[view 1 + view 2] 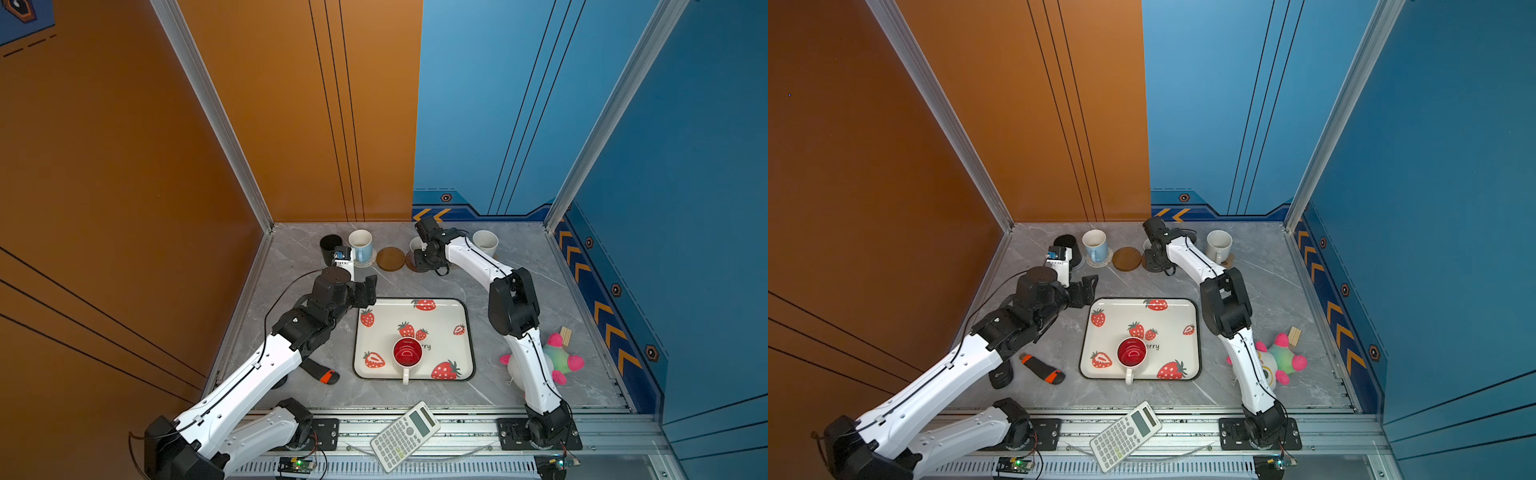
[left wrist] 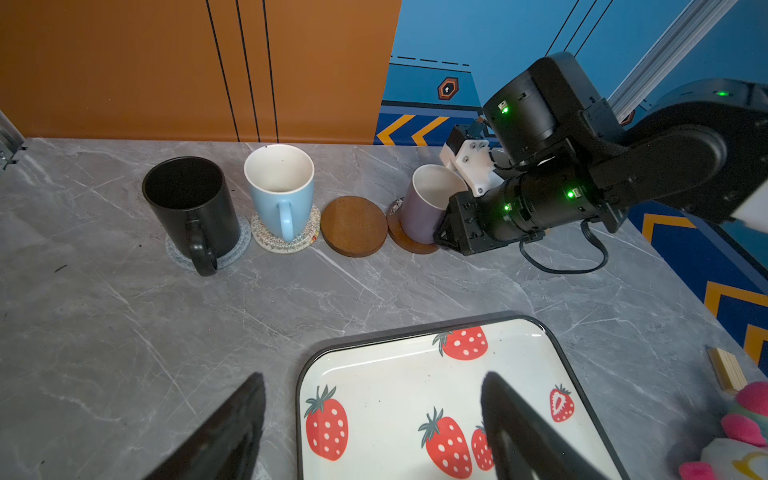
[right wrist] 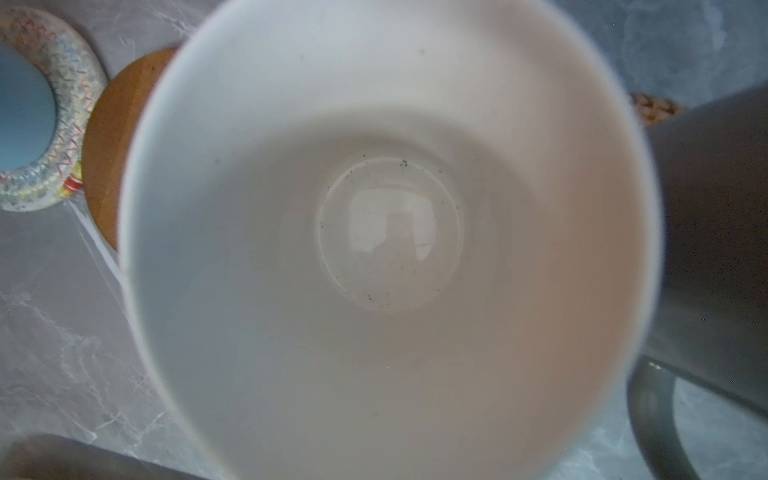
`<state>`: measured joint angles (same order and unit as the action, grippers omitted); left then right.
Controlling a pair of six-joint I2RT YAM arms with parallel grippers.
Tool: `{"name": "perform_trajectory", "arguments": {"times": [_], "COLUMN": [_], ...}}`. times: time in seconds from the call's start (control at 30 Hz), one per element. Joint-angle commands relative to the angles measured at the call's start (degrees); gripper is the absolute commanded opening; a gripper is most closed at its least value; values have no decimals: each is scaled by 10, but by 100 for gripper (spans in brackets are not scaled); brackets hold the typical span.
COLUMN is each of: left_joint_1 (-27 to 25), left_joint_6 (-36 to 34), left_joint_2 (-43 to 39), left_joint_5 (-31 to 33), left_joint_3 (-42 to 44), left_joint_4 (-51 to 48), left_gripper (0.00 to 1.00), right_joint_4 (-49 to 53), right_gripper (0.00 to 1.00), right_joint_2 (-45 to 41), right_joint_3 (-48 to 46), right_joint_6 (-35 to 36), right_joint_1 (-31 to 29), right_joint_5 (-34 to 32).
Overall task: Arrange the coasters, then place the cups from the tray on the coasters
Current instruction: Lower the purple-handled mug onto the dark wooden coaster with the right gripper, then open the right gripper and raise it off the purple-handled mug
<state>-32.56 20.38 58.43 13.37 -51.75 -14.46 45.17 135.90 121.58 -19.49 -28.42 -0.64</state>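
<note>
Along the back stand a black cup (image 2: 187,199) on a grey coaster (image 2: 237,253) and a light blue cup (image 2: 278,183) on a white woven coaster (image 2: 266,243). A bare brown disc coaster (image 2: 353,226) follows, then a lavender cup (image 2: 424,203) on a second brown disc (image 2: 409,245). My right gripper (image 2: 446,226) presses against the lavender cup's side, its jaws hidden. A grey cup (image 3: 715,232) stands beside it. The speckled cup (image 1: 485,243) is at the back right. My left gripper (image 2: 374,386) hangs open over the far-left corner of the tray (image 1: 453,357), which holds the red-inside cup (image 1: 407,353).
A calculator (image 1: 405,436) lies on the front rail. A plush toy (image 1: 561,359) and a wooden block (image 1: 565,336) sit right of the tray, partly behind the right arm. A black and orange tool (image 1: 322,372) lies left of the tray. Walls close the back and sides.
</note>
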Motion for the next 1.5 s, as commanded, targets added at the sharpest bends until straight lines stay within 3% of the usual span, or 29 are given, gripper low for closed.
{"name": "perform_trajectory", "arguments": {"times": [0.0, 0.5, 1.23, 1.47], "left_joint_1": [6, 5, -2, -6], "left_joint_6": [-3, 4, 10, 13], "left_joint_2": [-5, -13, -31, -39], "left_joint_5": [-11, -16, -9, -7], "left_joint_3": [8, 2, -3, -4], "left_joint_4": [-1, -6, -30, -35], "left_gripper": [82, 82, 82, 81], "right_joint_4": [-22, -23, -90, -107], "right_gripper": [32, 74, 83, 85], "right_joint_2": [-2, -65, -290, -400], "right_joint_3": [17, -50, -336, -429], "right_joint_6": [-5, -8, -37, -59], "right_joint_1": [2, -9, -61, -87], "right_joint_5": [6, -11, -87, -150]}}
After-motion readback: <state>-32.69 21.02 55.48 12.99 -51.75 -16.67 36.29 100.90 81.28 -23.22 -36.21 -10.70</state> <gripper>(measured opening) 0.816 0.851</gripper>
